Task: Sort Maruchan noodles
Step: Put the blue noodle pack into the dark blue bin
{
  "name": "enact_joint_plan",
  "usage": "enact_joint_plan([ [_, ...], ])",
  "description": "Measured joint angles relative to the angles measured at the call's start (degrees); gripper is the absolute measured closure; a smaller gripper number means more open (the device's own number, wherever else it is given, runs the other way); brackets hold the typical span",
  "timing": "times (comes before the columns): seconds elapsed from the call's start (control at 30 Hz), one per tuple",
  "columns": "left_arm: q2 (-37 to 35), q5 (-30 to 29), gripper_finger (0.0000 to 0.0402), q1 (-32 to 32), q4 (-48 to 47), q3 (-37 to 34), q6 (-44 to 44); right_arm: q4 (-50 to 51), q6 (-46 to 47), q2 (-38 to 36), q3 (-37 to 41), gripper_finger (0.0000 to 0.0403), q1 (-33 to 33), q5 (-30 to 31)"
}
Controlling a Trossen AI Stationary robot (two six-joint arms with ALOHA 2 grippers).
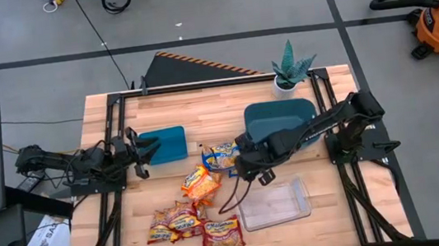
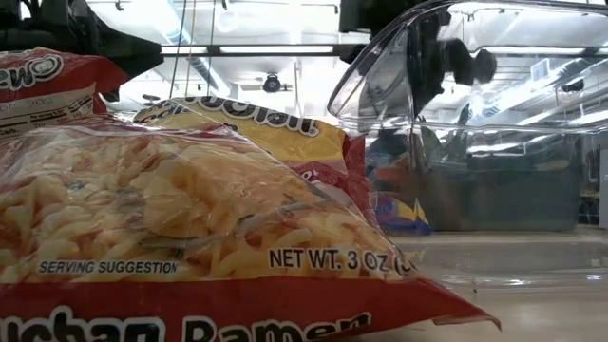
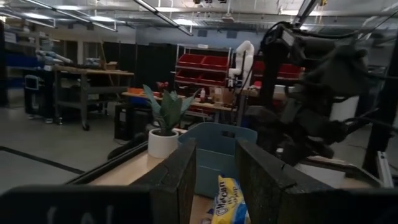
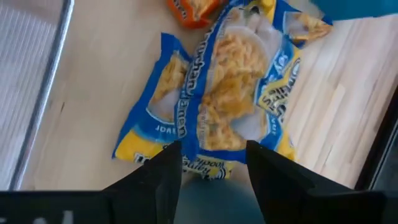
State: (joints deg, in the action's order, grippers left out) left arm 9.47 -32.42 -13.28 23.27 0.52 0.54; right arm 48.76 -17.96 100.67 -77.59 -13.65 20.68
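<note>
Broadly, the wooden tabletop carries two teal bins and a clear container. From its far-right base the right arm stretches across a teal bin, its right gripper over the blue-and-yellow packet, fingers spread at the packet's edge. The left gripper is held high beside the other teal bin, fingers narrowly parted. Orange and red packets cluster near the front.
</note>
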Motion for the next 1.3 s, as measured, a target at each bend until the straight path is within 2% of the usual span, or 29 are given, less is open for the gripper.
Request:
enact_joint_plan([
  [0.47,0.61,-0.4,0.0285,-0.02,0.22,0.02,0.99,-1.41,-0.16,0.59,0.97,0.0285,-0.17,-2.6],
  [0.77,0.59,-0.39,0.0285,-0.02,0.29,0.02,1.85,-1.52,-0.22,0.6,0.99,0.0298,0.06,-2.49],
  [0.93,0.59,-0.37,0.0285,-0.02,0.41,0.02,1.81,-1.37,-1.11,2.24,0.99,0.0335,0.64,-2.97],
  [1.1,0.61,-0.36,0.0285,-0.02,0.43,0.01,1.87,-1.41,-1.76,3.78,1.04,0.0389,0.76,-3.52],
  [1.3,0.63,-0.35,0.0285,-0.02,0.44,0.02,1.96,-1.26,-2.67,3.54,0.64,0.0393,0.76,0.64],
])
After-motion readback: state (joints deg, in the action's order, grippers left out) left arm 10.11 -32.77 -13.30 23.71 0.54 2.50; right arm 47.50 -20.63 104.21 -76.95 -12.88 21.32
